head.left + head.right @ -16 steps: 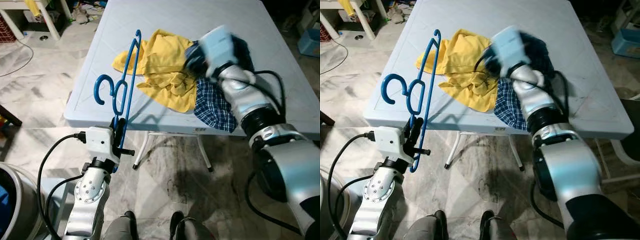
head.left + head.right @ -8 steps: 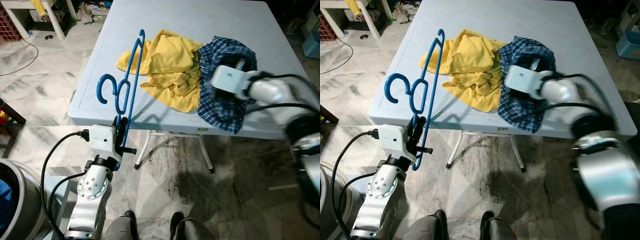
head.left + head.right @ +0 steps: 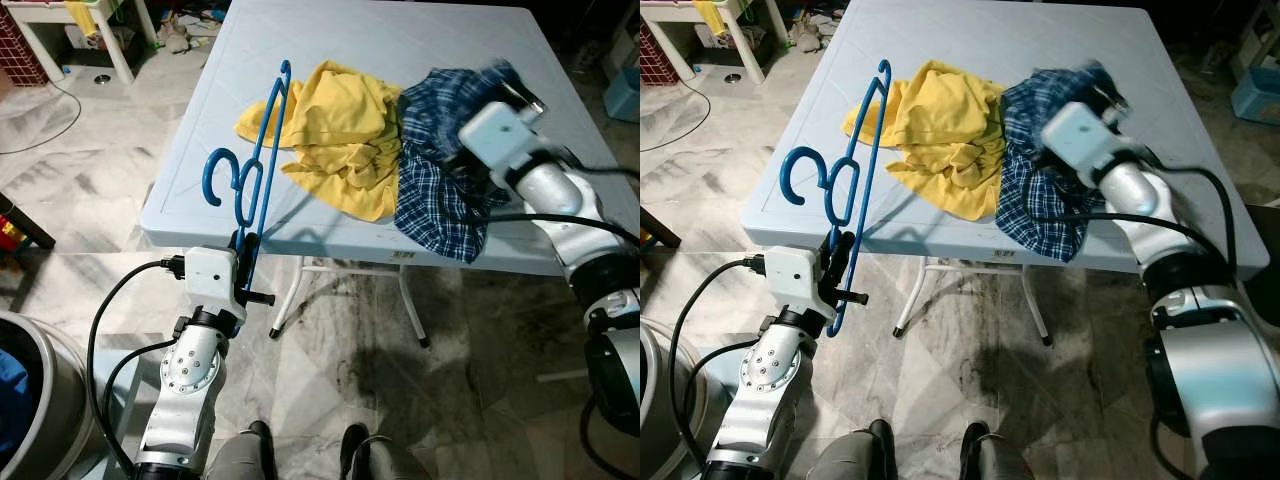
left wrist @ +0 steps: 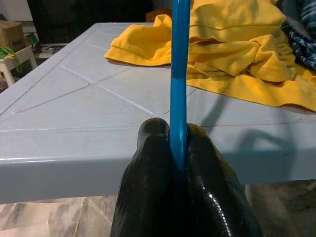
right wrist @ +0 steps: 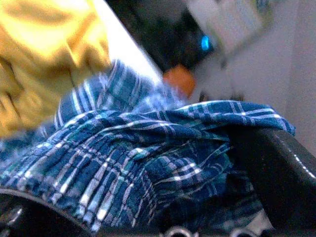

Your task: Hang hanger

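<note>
Hanger [image 3: 252, 165] clamped upright in left pincer [image 4: 178, 148], long axis toward 12 o'clock; right pincer [image 5: 163, 197] open inside plaid garment [image 3: 440, 190] at 3 o'clock.

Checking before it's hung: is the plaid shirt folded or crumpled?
Crumpled: the plaid shirt is bunched, draped over the table edge, right gripper in its folds.

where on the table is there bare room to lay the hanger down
Bare patches on the table: the far strip beyond both garments, and the robot's-left edge beside the yellow shirt. The near-right part is crowded: the plaid shirt drapes over the front edge, with the right gripper in it.
</note>
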Controlling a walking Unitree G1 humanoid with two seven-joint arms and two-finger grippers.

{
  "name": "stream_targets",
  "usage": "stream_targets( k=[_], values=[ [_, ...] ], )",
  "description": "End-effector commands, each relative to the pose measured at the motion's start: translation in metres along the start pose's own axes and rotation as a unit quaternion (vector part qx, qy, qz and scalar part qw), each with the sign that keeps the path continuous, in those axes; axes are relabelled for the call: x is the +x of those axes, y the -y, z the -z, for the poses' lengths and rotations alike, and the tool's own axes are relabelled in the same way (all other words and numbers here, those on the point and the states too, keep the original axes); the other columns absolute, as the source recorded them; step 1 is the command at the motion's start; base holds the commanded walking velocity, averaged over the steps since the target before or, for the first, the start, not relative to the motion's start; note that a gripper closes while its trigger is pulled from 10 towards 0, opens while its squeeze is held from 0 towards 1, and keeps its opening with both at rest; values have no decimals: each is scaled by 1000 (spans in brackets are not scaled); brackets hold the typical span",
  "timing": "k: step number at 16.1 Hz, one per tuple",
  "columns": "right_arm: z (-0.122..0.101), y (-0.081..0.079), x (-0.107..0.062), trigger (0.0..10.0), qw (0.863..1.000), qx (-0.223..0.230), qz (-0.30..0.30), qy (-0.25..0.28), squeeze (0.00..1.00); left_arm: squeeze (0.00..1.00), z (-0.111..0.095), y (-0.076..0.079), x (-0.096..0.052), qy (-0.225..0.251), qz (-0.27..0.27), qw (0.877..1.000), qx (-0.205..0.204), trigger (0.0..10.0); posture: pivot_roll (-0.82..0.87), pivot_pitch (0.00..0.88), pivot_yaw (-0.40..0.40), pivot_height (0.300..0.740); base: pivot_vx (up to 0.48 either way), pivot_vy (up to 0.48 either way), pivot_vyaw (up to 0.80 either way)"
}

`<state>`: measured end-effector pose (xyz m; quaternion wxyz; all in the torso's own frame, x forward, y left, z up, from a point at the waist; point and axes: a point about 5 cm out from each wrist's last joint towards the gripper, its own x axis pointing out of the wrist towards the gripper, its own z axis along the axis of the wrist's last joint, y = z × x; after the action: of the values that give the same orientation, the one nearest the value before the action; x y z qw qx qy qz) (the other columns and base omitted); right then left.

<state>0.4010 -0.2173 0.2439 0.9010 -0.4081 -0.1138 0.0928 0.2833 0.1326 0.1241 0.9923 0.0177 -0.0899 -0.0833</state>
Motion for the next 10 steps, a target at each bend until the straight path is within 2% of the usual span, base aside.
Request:
stream_targets(
  k=[1,2,3,4,5,6,8,9,10],
  values=[
    [22,-23,-6,10000,993,67,-75,-68,0,0,26,-5,-9,-70,-14,997,1,10000,106,189,-22,740,0,0,0],
    [24,-34,-7,10000,980,157,-98,-68,0,0,27,-5,-9,-69,-13,998,1,10000,106,189,-22,740,0,0,0],
    [19,-24,-1,10000,953,296,-27,-52,0,0,27,-4,-8,-68,-10,998,2,10000,107,188,-20,740,0,0,0],
    [18,-18,2,10000,900,432,26,-49,0,0,27,-4,-7,-68,-8,998,2,10000,103,187,-19,740,0,0,0],
    [24,-28,-1,10000,903,424,1,-74,0,0,27,-2,-7,-67,-7,998,2,10000,99,186,-20,740,0,0,0],
    [29,-37,-5,10000,922,374,-36,-90,0,0,27,-2,-7,-67,-6,998,1,10000,98,187,-20,740,0,0,0],
    [35,-55,-14,10000,937,307,-133,-99,0,0,28,-2,-7,-67,-6,998,0,10000,98,187,-20,740,0,0,0],
    [38,-56,-24,10000,962,171,-191,-90,0,0,28,-1,-7,-68,-4,998,0,10000,91,190,-19,740,0,0,0],
    [38,-51,-28,10000,969,111,-206,-83,0,0,28,-1,-7,-68,-3,998,0,10000,91,190,-19,740,0,0,0]
  ],
)
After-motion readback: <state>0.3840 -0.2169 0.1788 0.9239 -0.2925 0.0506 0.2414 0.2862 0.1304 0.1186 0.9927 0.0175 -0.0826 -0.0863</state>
